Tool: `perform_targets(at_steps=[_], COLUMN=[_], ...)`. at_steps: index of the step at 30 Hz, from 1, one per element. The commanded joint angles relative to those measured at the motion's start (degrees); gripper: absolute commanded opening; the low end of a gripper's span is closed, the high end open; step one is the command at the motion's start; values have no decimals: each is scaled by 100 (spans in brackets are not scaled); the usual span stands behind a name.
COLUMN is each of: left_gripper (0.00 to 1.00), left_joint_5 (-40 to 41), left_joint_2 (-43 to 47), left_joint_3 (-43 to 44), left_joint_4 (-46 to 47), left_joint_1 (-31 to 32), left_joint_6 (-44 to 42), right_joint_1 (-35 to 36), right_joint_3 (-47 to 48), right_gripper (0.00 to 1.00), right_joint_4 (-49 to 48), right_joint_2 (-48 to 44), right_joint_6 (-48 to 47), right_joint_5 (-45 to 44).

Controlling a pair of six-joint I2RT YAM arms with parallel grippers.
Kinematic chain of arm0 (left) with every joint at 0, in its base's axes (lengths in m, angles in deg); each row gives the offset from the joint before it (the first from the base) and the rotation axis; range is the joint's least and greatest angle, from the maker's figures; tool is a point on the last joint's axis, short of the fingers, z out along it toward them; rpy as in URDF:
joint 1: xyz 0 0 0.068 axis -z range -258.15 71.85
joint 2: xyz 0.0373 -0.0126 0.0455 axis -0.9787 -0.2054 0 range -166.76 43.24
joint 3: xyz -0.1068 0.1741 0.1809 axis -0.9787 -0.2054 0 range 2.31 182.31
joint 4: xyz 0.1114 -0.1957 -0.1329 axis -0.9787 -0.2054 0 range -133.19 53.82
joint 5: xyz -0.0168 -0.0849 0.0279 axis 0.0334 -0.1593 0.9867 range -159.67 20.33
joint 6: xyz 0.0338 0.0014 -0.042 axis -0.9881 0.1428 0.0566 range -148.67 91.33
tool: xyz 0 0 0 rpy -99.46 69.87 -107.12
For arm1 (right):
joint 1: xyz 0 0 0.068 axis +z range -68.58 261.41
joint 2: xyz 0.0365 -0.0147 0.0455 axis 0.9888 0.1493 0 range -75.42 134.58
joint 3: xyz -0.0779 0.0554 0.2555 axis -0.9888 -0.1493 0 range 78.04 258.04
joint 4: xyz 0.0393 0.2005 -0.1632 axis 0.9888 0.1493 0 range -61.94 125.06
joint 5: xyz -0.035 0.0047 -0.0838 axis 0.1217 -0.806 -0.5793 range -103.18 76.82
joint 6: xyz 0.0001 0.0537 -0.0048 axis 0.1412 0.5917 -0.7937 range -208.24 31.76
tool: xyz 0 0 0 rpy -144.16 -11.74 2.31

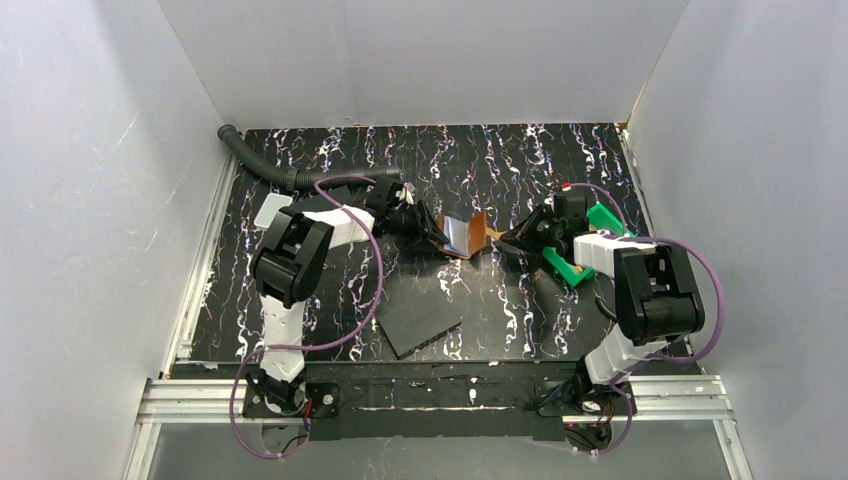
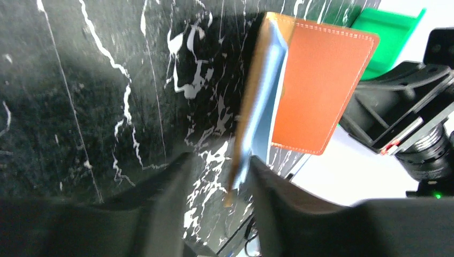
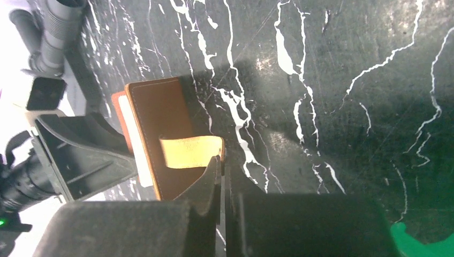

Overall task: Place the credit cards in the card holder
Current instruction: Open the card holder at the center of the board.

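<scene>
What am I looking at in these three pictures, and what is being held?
Two robot arms sit at the near edge of a black marbled table. The wide picture comes from a fixed camera above and behind them. The other two come from a camera on each wrist, looking past that arm's own fingers. Between the arms stands an open brown card holder. The right arm's fingers are shut on its tan tab. The left arm's fingers straddle its edge, with a gap on one side. Something light blue, probably a card, sits inside. A dark grey slab and a green bin are also there.
</scene>
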Motion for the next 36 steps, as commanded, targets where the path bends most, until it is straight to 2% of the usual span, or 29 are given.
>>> perform_targets(at_steps=[1, 5, 8, 12, 13, 14, 15, 16, 20, 25, 29, 31, 33, 36], left_gripper=[35, 21, 18, 6, 5, 2, 0, 0, 0, 0, 0, 0, 0, 0], left_joint_5=[-84, -78, -5, 91, 120, 230, 784, 1071, 1680, 2380, 2772, 2755, 2704, 2514], left_joint_2=[-84, -21, 192, 469, 522, 588, 848, 951, 1086, 1081, 895, 903, 950, 951], left_joint_3=[326, 371, 281, 247, 267, 283, 362, 441, 673, 1019, 1425, 1399, 1309, 1251], left_joint_4=[-40, -42, -43, -54, -78, -172, -738, -929, -1730, -2559, -3166, -3176, -3066, -2934], left_joint_1=[38, 48, 72, 144, 166, 192, 349, 422, 606, 840, 1008, 1016, 1033, 1033], left_joint_6=[17, 12, -66, -163, -196, -255, -646, -811, -1107, -1440, -1592, -1539, -1491, -1396], right_joint_1=[-12, -2, 71, 343, 388, 433, 606, 690, 999, 1354, 1601, 1605, 1605, 1605], right_joint_3=[248, 305, 464, 744, 795, 836, 1060, 1184, 1515, 1966, 2258, 2131, 1981, 1718], right_gripper=[1, 1, 1, 2, 4, 8, 25, 33, 56, 77, 87, 92, 92, 74], right_joint_4=[286, 394, 568, 895, 966, 1045, 1475, 1685, 2238, 2662, 3032, 2776, 2448, 1825], right_joint_2=[166, 138, 212, 279, 275, 259, 164, 133, -245, -772, -1011, -1141, -1040, -582], right_joint_6=[-681, -888, -1157, -1562, -1632, -1706, -2095, -2256, -2630, -2923, -2986, -3017, -2900, -2401], right_joint_5=[-76, -173, -196, -374, -472, -528, -845, -954, -1500, -1517, -1930, -1795, -1228, -61])
